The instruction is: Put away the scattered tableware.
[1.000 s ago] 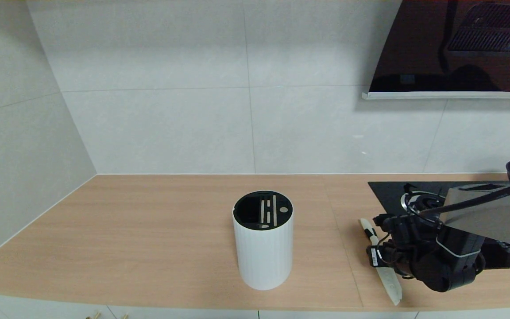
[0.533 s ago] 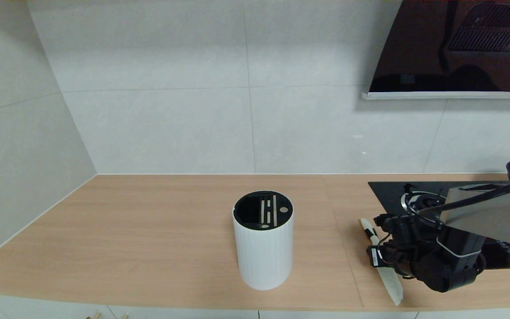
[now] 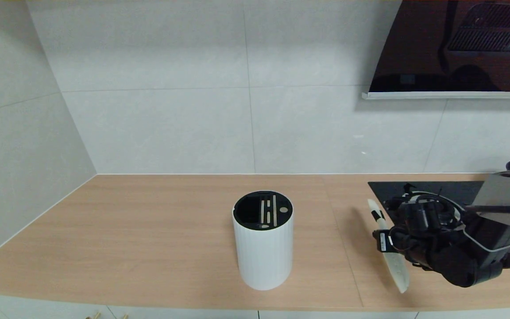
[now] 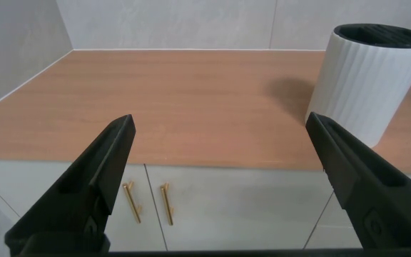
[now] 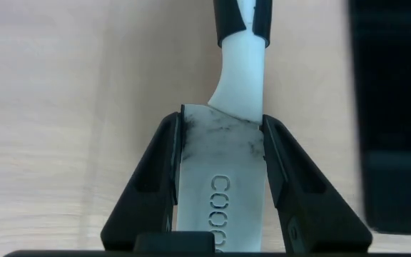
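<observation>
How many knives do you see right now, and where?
1. The white knife is clamped in the right hand, over the counter beside the cooktop. The white holder shows empty slots from above, though its inside is hidden.

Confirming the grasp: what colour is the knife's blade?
Knife blade: white with grey smudges; right wrist view.

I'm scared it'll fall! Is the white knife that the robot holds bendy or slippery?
Probably stiff: the knife looks straight, though the right gripper clamps only its blade. The blade seems smooth and flat, so it might slip between the fingers. Long and thin, it is likely light.
</observation>
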Available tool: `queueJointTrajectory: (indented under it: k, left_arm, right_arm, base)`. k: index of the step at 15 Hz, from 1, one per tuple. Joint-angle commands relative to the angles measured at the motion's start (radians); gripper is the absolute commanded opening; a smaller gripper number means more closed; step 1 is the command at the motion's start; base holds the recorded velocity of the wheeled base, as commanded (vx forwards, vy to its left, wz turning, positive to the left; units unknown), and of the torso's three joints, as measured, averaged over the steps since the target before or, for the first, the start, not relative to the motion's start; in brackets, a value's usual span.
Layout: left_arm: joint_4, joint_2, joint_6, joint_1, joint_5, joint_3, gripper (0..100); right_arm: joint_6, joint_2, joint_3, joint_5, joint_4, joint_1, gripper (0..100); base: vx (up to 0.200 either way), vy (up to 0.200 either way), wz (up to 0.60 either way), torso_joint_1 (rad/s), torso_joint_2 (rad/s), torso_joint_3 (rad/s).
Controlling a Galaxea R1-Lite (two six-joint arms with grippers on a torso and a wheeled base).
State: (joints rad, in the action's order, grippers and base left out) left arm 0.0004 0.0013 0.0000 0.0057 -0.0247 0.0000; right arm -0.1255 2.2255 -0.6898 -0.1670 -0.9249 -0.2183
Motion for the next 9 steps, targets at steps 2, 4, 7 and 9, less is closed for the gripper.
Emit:
queueJointTrajectory:
  k: [2, 4, 7, 9]
  left_arm:
    - [-0.002, 0.0, 0.0, 0.0, -0.001, 0.0, 100]
    - [-0.043, 0.0, -0.015, 0.0, 0.003, -0.087, 100]
    - [0.116, 0.131, -0.018, -0.013, 0.181, -0.325, 100]
    - [0.179, 0.37, -0.021, -0.015, 0.391, -0.477, 100]
  right_arm:
    - [0.001, -0.254, 0.049, -0.002, 0.041, -0.041, 0]
    - [0.004, -0.354, 0.073, -0.003, 0.047, -0.061, 0]
    - [0.057, -0.452, -0.019, -0.002, 0.1, -0.085, 0]
    - [0.092, -0.509, -0.143, -0.002, 0.228, -0.141, 0]
  base:
    - [0.0, 0.0, 0.0, 0.0, 0.0, 0.0]
    - [0.0, 0.0, 0.0, 0.0, 0.0, 0.0]
    - [0.0, 0.0, 0.0, 0.0, 0.0, 0.0]
    - [0.0, 0.0, 0.0, 0.0, 0.0, 0.0]
